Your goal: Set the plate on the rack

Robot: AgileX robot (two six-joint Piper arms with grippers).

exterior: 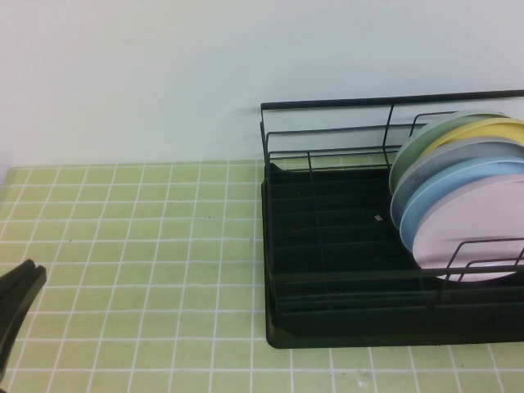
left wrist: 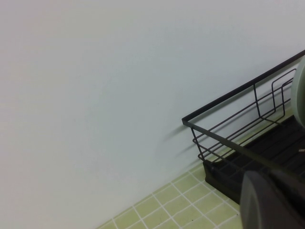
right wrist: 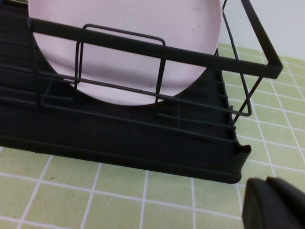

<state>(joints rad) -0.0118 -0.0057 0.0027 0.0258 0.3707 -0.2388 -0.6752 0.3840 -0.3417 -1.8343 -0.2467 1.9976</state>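
As we read the high view, the black wire rack (exterior: 327, 103) on its black tray (exterior: 344, 336) takes the right half of the green tiled tabletop (exterior: 147, 237), with its back rail close to the white wall (exterior: 164, 74). Five plates stand on edge at the rack's right end, packed face to face: green plate (exterior: 405, 160) rearmost, then yellow plate (exterior: 495, 128), grey plate (exterior: 467, 151) and blue plate (exterior: 467, 176). The pink plate (exterior: 483, 221) is foremost, just behind the front rail. The rack's left slots lie open. Free tile runs from the tray's left edge across to the left gripper (exterior: 31, 274), low at the near-left side and well apart from the rack. Its fingers are pressed together on nothing. The right gripper does not show in this view.

Left wrist view: a left corner of the rack's top rail stands against the wall. A sliver of the green plate shows at the frame edge, and open tile lies before the tray.

Right wrist view: the right gripper (right wrist: 274, 205) is over tile just beside a corner of the tray, fingers closed and empty. The pink plate stands upright inside, close behind the front wires.
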